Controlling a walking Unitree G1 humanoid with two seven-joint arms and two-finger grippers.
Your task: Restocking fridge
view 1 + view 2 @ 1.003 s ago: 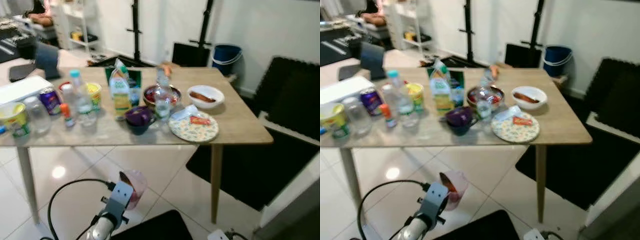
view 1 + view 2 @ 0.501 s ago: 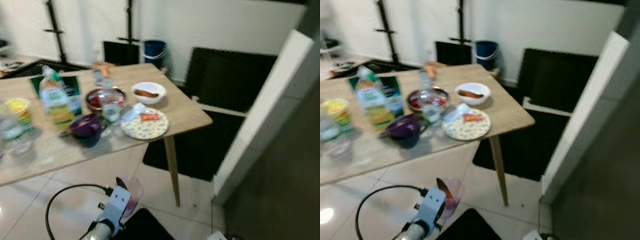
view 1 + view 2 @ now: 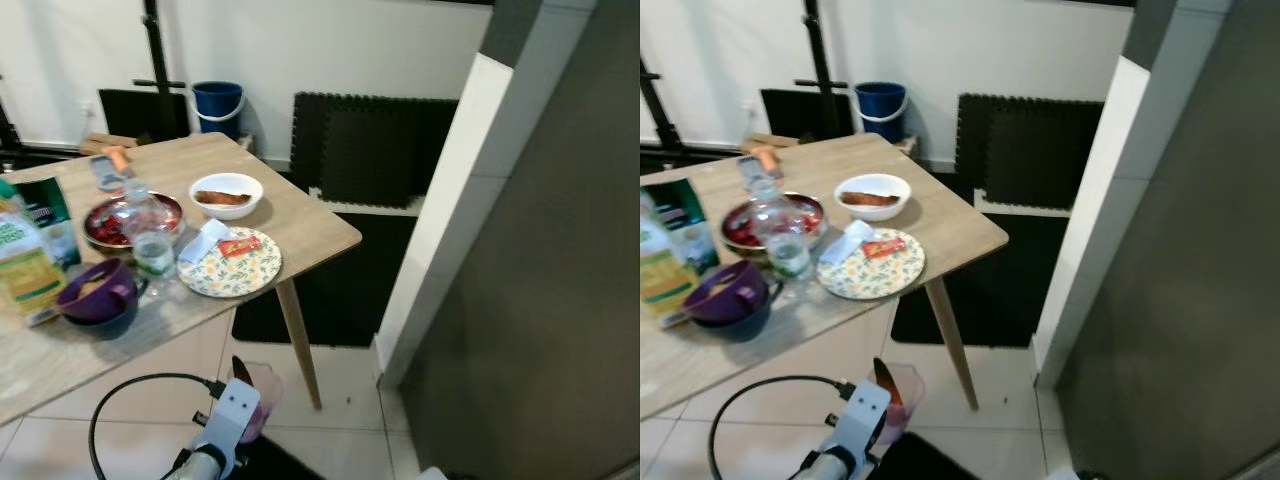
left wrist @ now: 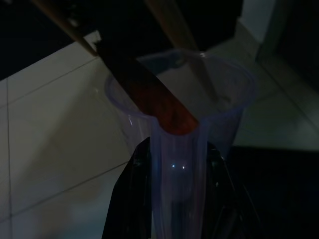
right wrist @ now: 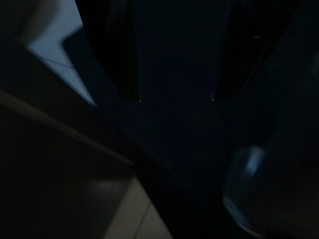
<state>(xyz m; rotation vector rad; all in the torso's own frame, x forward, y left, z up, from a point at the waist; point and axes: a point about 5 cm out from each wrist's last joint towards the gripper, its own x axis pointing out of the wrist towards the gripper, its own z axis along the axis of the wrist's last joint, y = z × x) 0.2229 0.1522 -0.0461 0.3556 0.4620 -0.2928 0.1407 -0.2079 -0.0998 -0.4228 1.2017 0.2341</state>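
Head views bright and slightly soft; both wrist views very dark.

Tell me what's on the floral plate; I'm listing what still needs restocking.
On the floral plate lie a white packet and a small red packet. Whatever the white packet covers can't be seen.

Matt light wood table (image 3: pixel 300 225), glossy white floor tiles (image 3: pixel 340 375), clear plastic cup (image 4: pixel 182 124), glazed white bowl (image 3: pixel 226 187)

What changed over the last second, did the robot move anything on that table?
Nothing on the table moved; the view swung right as the robot turned, bringing a tall grey panel into sight. The left gripper still holds the clear plastic cup low over the floor, and the floral plate and white bowl sit as before.
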